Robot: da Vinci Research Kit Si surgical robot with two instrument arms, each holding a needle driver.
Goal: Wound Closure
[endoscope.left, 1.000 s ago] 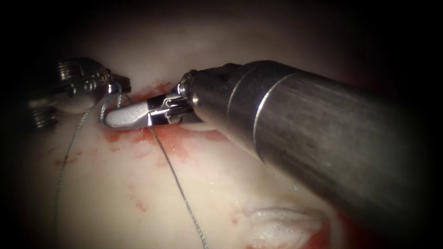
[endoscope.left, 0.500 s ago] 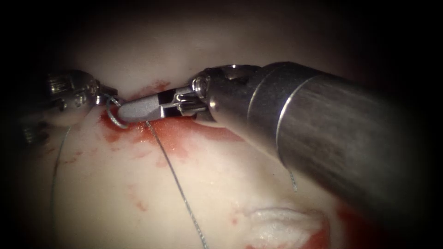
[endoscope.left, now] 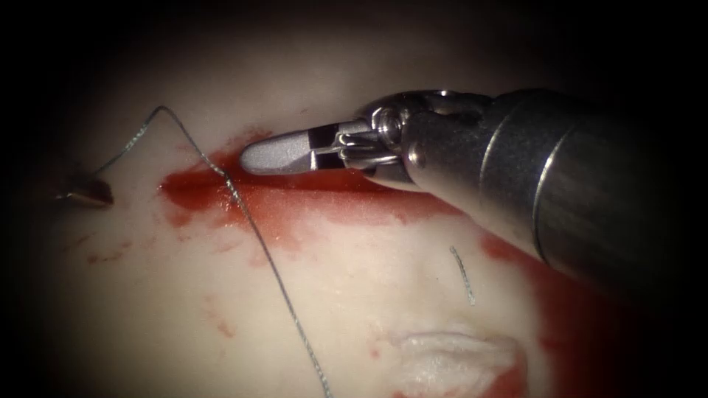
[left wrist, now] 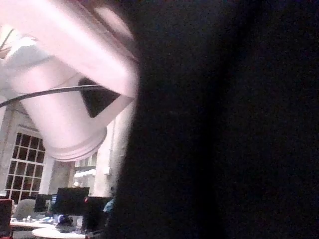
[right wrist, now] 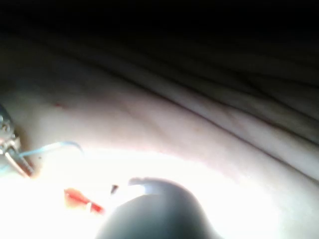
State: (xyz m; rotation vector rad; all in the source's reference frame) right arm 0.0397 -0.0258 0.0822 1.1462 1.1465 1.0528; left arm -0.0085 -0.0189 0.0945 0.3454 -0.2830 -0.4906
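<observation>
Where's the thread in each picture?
Endoscope view: the thread rises from the left tool, peaks, then crosses the red fluid downwards.
Right wrist view: the thread curves out from the left tool, near the red fluid.
Shared landmark: the left tool holding it; the right tool holds nothing.

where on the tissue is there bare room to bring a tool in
Bare tissue lies left of the long thread, below the red fluid. A smaller bare patch sits between that thread and the short cut end of thread. It is crowded higher up: the right tool, jaws shut on nothing, hangs over the fluid, and the left tool holds the thread at far left.
</observation>
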